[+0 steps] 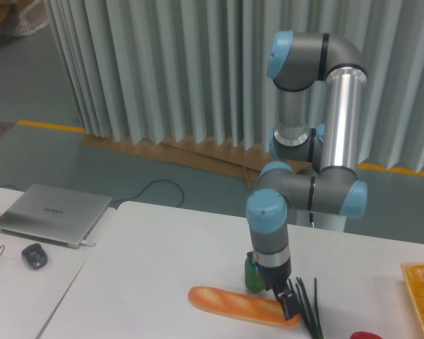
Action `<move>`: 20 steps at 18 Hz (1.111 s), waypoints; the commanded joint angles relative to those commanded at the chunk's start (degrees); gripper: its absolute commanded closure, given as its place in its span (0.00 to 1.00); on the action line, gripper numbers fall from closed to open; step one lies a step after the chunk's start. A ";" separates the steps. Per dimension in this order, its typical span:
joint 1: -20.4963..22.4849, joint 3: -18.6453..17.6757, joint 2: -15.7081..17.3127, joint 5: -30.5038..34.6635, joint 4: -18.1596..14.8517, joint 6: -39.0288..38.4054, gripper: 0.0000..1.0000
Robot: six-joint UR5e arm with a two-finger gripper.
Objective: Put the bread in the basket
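Near the front edge of the tabletop [169, 247], the bread [242, 306] is lying lengthwise, roughly parallel to that edge. The gripper [288, 305] is hanging directly over the loaf's right end, fingers pointing down, their tips overlapping the crust in this view; contact cannot be confirmed. Finger spread cannot be told either: the dark fingers are merging against the loaf. Green pepper [252, 274] is sitting just behind the bread, partly hidden by the wrist. Thin green stalks [309, 308] are lying just right of the gripper. The basket [417, 296] is showing at the right edge of the tabletop, well apart from the bread.
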 joint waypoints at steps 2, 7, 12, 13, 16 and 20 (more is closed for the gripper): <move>-1.06 0.00 -0.44 0.09 1.50 -2.10 0.00; -5.63 -0.35 -2.11 3.25 1.59 -7.02 0.00; -8.27 -2.81 1.73 3.25 1.50 -9.40 0.00; -8.27 -3.16 2.97 2.82 1.50 -9.41 0.00; -8.27 -3.61 4.04 2.64 1.24 -9.23 0.00; -8.36 -1.95 -0.77 3.60 1.59 -9.76 0.00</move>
